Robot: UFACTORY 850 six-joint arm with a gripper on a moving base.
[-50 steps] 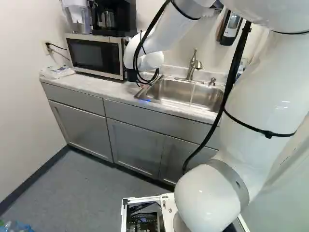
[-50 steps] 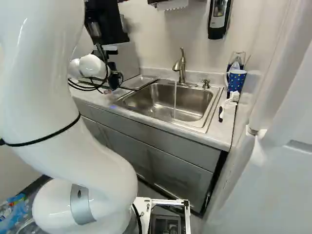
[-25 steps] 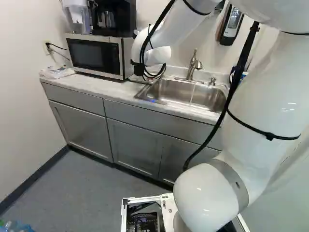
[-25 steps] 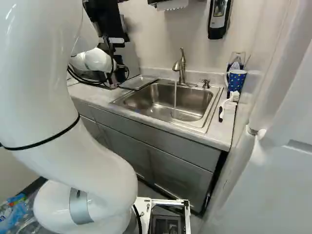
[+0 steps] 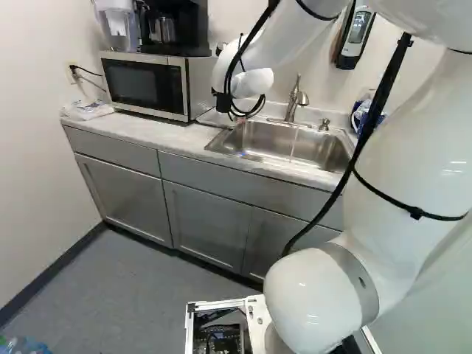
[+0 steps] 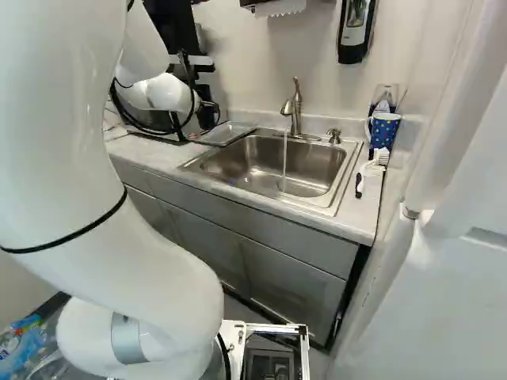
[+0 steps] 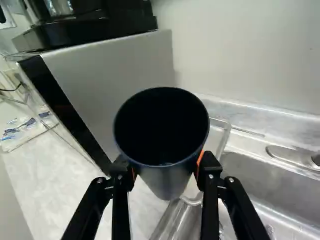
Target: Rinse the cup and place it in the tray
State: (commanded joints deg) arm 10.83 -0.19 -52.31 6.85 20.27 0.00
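Observation:
At the left of the right base view, the black gripper (image 6: pixel 207 116) shows partly behind the white wrist, beside the tray; its fingertips are hidden there. In the wrist view the gripper (image 7: pixel 166 169) is shut on a dark cup (image 7: pixel 167 184), one finger on each side, the cup's dark open mouth facing the camera. Beyond and partly behind the cup lies the clear tray (image 7: pixel 226 137), left of the sink (image 6: pixel 341 170). Water runs from the faucet (image 6: pixel 295 111) into the basin.
A microwave (image 5: pixel 144 85) stands left of the sink with a coffee maker (image 5: pixel 166 26) on top. Right of the sink are a blue dotted mug (image 6: pixel 384 131) and a white brush (image 6: pixel 372 168). A soap dispenser (image 6: pixel 354 32) hangs on the wall.
My arm has swung to the right in both base views, its wrist slightly higher, carrying the cup along. The base has stayed put, and the water keeps running.

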